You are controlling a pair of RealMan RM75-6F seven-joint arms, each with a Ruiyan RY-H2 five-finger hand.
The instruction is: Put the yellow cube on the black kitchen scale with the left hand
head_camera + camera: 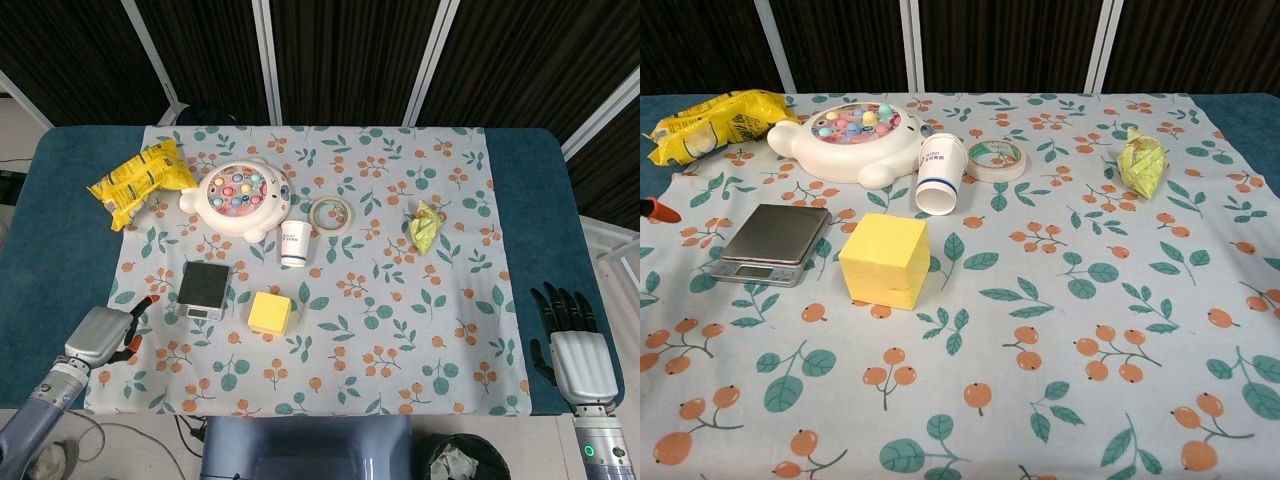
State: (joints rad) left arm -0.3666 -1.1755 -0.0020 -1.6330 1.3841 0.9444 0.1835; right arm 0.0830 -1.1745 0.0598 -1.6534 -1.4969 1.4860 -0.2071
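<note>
- The left robot hand [103,335] rested at the near left corner of the surface [40,230], holding nothing; its fingers stood apart.
- The right robot hand [572,340] was at the near right edge, its fingers spread and empty.
- The yellow cube [270,313] lay on the floral cloth [400,340], just beside the black kitchen scale [204,289] on its right, not touching it.
- Farther from the near edge, a paper cup [294,244] lay on its side beside a tape roll [330,214].
- A white toy [238,198] sat toward the far edge, with a yellow snack bag [140,180] near the far left corner.
- A small green packet [427,226] lay toward the right side.
</note>
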